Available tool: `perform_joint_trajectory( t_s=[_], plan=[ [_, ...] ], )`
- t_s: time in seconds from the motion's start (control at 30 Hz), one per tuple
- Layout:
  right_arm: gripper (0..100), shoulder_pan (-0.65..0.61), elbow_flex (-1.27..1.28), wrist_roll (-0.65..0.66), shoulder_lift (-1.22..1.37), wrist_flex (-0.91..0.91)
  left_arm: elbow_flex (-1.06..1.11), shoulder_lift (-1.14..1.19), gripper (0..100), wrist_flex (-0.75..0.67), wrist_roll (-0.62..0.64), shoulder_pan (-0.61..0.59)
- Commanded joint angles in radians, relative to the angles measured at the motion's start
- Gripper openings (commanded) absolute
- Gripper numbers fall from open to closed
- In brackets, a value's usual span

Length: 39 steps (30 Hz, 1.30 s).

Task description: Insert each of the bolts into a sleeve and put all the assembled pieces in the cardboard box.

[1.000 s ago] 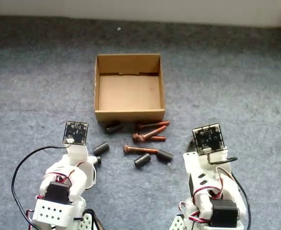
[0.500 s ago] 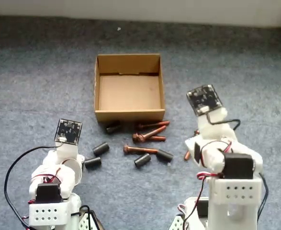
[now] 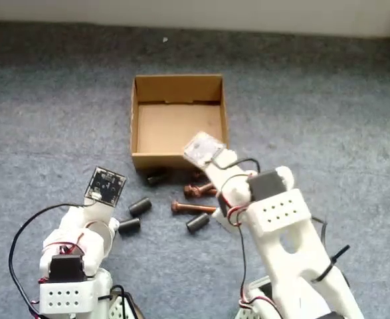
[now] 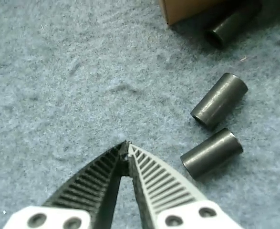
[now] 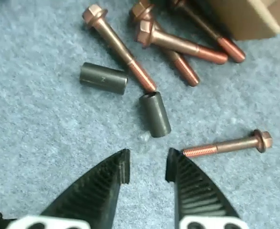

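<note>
Just before the cardboard box [image 3: 156,160] lie the bolts [image 3: 193,207] and sleeves [image 3: 139,207].

Grey-blue carpeted table in soft, even light.
A short, fuzzy carpet [image 4: 58,71] covers the table [image 3: 55,93] from edge to edge. A pale band [image 3: 248,13], wall or skirting, runs along its far side, with a small white fleck [image 3: 165,40] nearby.

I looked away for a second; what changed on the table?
The right pincer swung forward and left toward the bolts before the cardboard box; open, it holds nothing. The left pincer also shifted and rose a little. Bolts, sleeves and box stayed put.
</note>
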Motion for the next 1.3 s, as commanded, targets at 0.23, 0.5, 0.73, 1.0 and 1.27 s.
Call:
perform_joint_trajectory(
  t_s=[0.23, 0.5, 0.73, 1.0, 1.27],
  plan=[
    [23.5, -0.048, 0.076, 0.124, 0.031, -0.101, 0.005, -0.008, 1, 0.005, -0.008, -0.01],
    [23.5, -0.047, 0.248, 0.126, 0.033, -0.308, 0.007, -0.008, 1, 0.005, -0.008, -0.01],
    [23.5, -0.044, 0.34, 0.126, 0.035, -0.45, 0.022, -0.008, 1, -0.003, -0.008, -0.01],
    [23.5, -0.044, 0.349, 0.126, 0.036, -0.495, 0.025, -0.008, 1, -0.003, -0.009, -0.01],
    [23.4, -0.042, 0.344, 0.127, 0.082, -0.498, 0.025, -0.008, 1, -0.003, -0.009, -0.01]
  ],
)
